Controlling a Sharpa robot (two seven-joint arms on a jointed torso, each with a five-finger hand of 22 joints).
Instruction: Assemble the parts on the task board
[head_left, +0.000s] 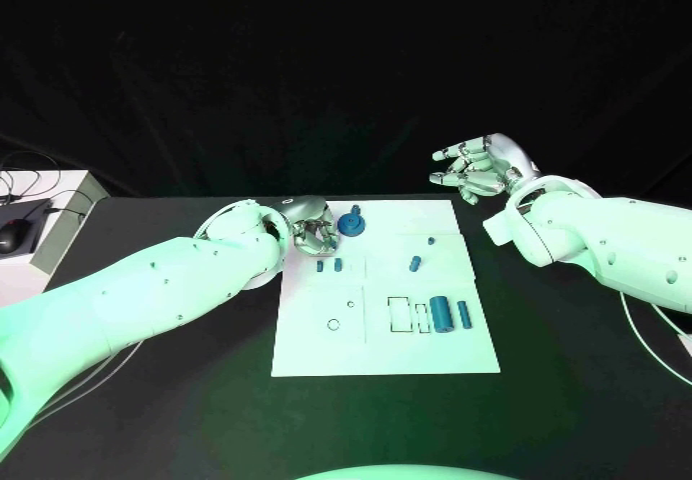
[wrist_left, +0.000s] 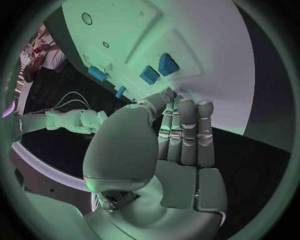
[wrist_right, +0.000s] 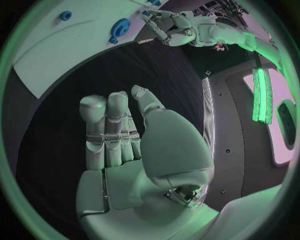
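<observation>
The left hand, fingers narrow and holding nothing I can make out, sits at the task board's far left corner, just beside the blue gear part. A sideways brush could knock it loose. The right hand hovers slightly open and empty beyond the far right corner.

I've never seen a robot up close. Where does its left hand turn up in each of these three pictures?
Head view: left hand at the far left corner of the white task board.
Left wrist view: its own palm and fingers in the middle, reaching onto the board.
Right wrist view: small and far off, past the board's edge.
Shared landmark: the task board.
</observation>
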